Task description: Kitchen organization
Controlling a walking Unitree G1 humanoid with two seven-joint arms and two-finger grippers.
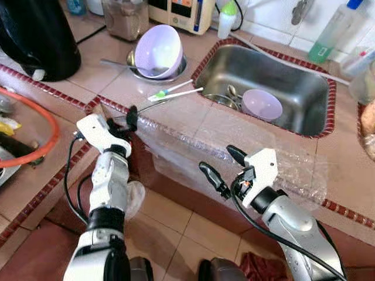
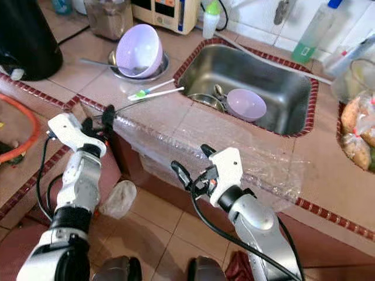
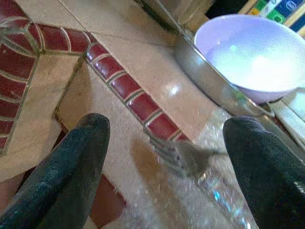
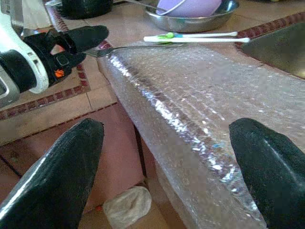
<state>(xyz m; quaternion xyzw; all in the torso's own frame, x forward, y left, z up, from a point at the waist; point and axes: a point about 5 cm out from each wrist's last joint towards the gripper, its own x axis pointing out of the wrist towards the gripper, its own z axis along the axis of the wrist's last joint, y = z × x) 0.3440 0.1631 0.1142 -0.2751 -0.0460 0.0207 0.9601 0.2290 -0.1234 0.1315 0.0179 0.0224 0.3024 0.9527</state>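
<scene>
Left gripper (image 1: pixel 120 122) at the counter edge.
Its wide-open fingers (image 3: pixel 76 162) flank the fork (image 3: pixel 183 156), holding nothing; right gripper (image 1: pixel 221 165) gapes empty too.

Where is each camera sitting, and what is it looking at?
Left eye view: on the head, looking down at the counter, sink and both silver arms.
Right eye view: beside it, same scene.
Left wrist view: on the left wrist, looking past the left gripper fingers at the fork and purple bowl.
Right wrist view: on the right wrist, looking past the right gripper fingers along the bubble wrap.
Both wrist views share the fork.
</scene>
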